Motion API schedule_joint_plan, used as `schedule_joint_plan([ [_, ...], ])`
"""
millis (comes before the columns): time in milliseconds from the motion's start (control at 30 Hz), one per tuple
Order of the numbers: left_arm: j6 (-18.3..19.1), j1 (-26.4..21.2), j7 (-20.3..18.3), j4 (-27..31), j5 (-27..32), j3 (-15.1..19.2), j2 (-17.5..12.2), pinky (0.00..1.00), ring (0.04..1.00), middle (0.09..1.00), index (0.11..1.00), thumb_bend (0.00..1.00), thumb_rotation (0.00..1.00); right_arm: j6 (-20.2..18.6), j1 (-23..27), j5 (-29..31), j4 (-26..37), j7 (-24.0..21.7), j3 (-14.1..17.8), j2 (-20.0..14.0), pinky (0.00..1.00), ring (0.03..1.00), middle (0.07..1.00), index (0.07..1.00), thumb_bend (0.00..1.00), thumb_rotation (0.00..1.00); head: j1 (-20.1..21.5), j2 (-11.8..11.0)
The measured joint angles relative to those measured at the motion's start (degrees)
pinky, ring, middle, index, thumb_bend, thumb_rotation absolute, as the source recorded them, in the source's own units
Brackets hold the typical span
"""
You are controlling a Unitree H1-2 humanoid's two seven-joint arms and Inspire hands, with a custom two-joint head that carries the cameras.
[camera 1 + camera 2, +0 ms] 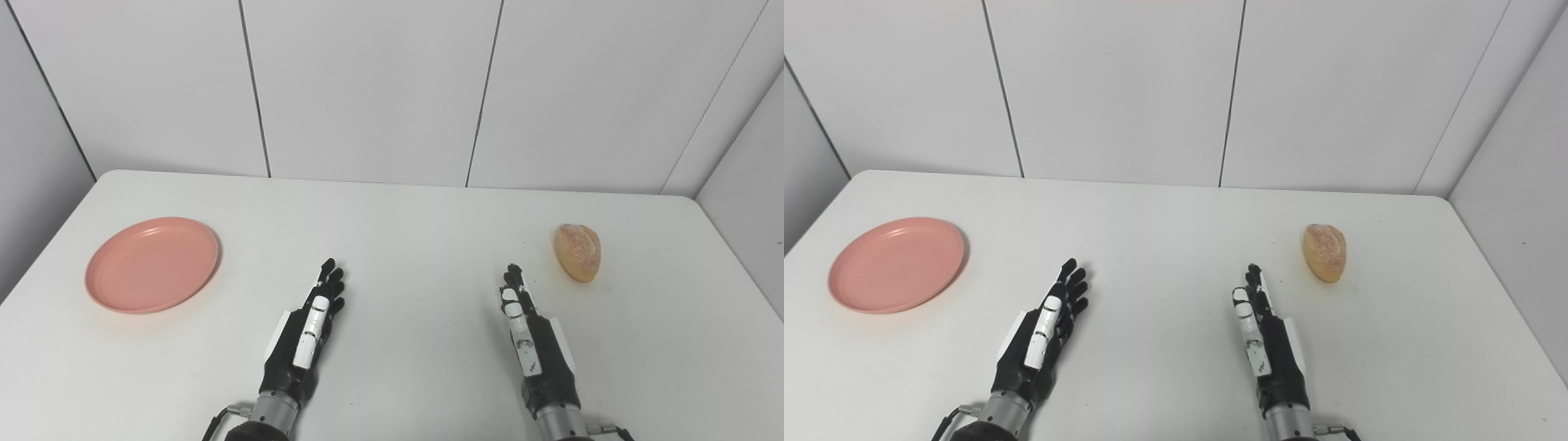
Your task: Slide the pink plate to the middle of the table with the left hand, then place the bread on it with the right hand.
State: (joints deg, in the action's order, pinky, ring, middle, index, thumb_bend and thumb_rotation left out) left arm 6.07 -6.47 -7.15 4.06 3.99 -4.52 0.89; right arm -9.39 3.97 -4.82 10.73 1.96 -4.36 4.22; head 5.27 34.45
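Observation:
The round pink plate (152, 264) lies flat on the left side of the white table (404, 245), with nothing on it. A small golden bread roll (577, 252) rests on the right side. My left hand (309, 331) is near the front middle, right of the plate and well apart from it, fingers stretched out and holding nothing. My right hand (527, 334) is a little left of and nearer than the bread, also open with straight fingers, not touching the roll.
White wall panels (367, 86) stand right behind the table's far edge and along both sides. Bare white tabletop lies between the plate and the bread.

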Motion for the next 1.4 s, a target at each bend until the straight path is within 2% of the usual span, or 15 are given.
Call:
schedule_joint_plan([
  [500, 0.1, 0.0, 0.8, 0.0, 0.8, 0.1, 0.1, 1.0, 1.0, 1.0, 1.0, 0.49, 1.0, -0.2, 0.0, -0.2, 0.0, 0.1, 0.2, 0.2, 1.0, 1.0, 1.0, 1.0, 0.31, 1.0, -0.2, 0.1],
  [900, 0.1, 0.0, 1.5, -0.1, 1.1, 0.1, 0.2, 1.0, 1.0, 1.0, 1.0, 0.46, 1.0, -0.2, 0.0, 0.0, 0.0, 0.4, 0.4, 0.7, 1.0, 1.0, 1.0, 1.0, 0.31, 1.0, -0.4, -0.3],
  [967, 0.0, 0.0, 1.6, -0.1, 1.0, 0.0, 0.2, 1.0, 1.0, 1.0, 1.0, 0.45, 1.0, -0.2, -0.1, 0.0, 0.0, 0.4, 0.4, 0.7, 1.0, 1.0, 1.0, 1.0, 0.31, 1.0, -1.3, -1.1],
  [1033, -0.1, 0.0, 1.8, -0.2, 0.9, -0.1, 0.3, 1.0, 1.0, 1.0, 1.0, 0.44, 1.0, -0.2, -0.2, 0.1, 0.0, 0.3, 0.5, 0.5, 1.0, 1.0, 1.0, 1.0, 0.29, 1.0, -5.7, -3.3],
  [1100, -0.6, 0.0, 2.3, -0.8, 0.6, -0.3, 1.0, 1.0, 1.0, 1.0, 1.0, 0.42, 1.0, -0.1, -0.6, 0.8, -0.1, 0.0, 0.9, 0.1, 1.0, 1.0, 1.0, 1.0, 0.27, 1.0, -6.2, -3.5],
  [1133, -0.8, 0.0, 2.7, -0.9, 0.1, -0.4, 1.6, 1.0, 1.0, 1.0, 1.0, 0.42, 1.0, 0.2, -0.8, 1.6, -0.2, -0.2, 1.2, -0.2, 1.0, 1.0, 1.0, 1.0, 0.25, 1.0, -8.8, -4.8],
  [1233, -3.3, 0.0, 3.8, -2.8, -1.5, -1.1, 3.1, 1.0, 1.0, 1.0, 1.0, 0.43, 1.0, 4.6, -1.6, 3.8, -2.3, -1.3, 2.2, -1.6, 1.0, 1.0, 1.0, 1.0, 0.26, 1.0, -14.4, -8.1],
  [1300, -5.2, 0.0, 4.2, -4.0, -2.4, -2.0, 4.1, 1.0, 1.0, 1.0, 1.0, 0.43, 1.0, 7.4, -2.0, 5.3, -3.7, -2.3, 2.8, -2.9, 1.0, 1.0, 1.0, 1.0, 0.25, 1.0, -14.8, -8.3],
  [1400, -7.2, -0.7, 4.8, -5.9, -3.5, -2.8, 5.5, 1.0, 1.0, 1.0, 1.0, 0.45, 1.0, 11.0, -2.0, 7.7, -5.8, -3.5, 4.0, -4.6, 1.0, 1.0, 1.0, 1.0, 0.26, 1.0, -19.2, -11.0],
])
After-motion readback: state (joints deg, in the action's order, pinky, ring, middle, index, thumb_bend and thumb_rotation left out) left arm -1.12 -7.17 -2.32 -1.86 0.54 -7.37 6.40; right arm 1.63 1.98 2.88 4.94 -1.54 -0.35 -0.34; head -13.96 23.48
